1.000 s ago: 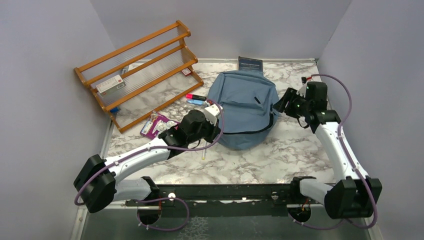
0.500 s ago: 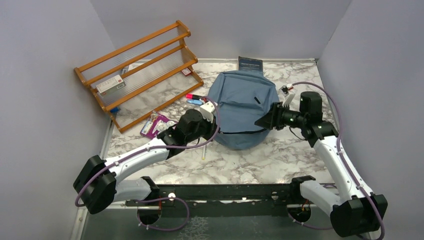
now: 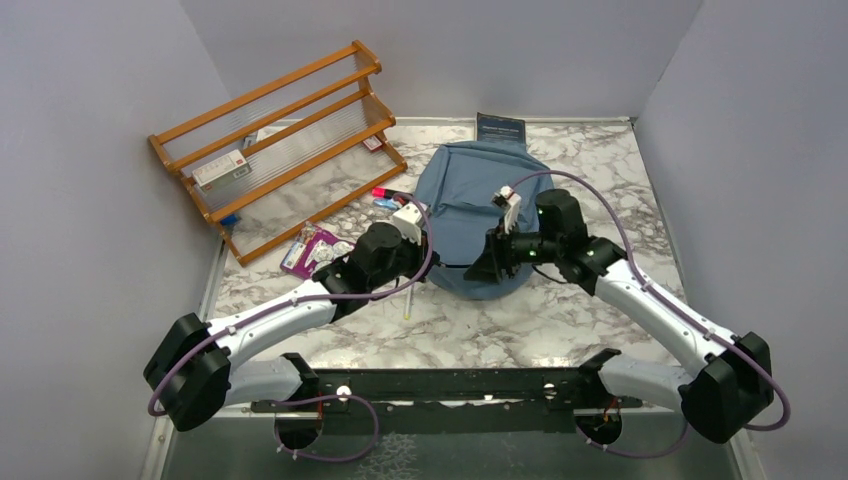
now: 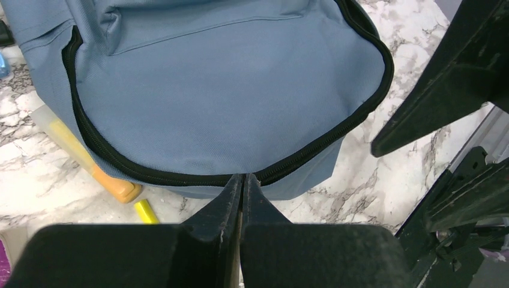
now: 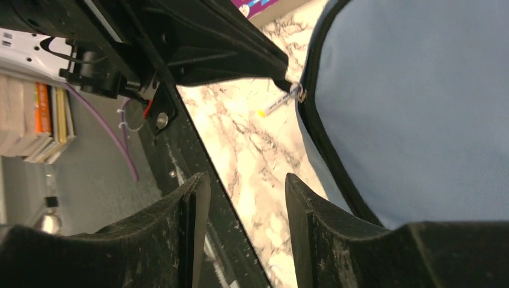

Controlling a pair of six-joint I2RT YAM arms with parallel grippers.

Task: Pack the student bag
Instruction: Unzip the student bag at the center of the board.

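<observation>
Black-fingered, clamping tight w/ left gripper on zipper at near rim of student bag, lying flat on marble table, stretching lengthwise away twd back wall. Hovering w/ right gripper half open just beside same rim; reckoning left arm nearer, touching it.

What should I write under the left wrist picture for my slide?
Left tool, pinched shut, meets the black zipper of the soft dusty-blue fabric backpack.

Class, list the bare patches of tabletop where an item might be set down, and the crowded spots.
Free: marble between student bag and right wall; marble between bag and base rail. Crowded: between wooden rack and bag, with pens, packets, left tool.
</observation>
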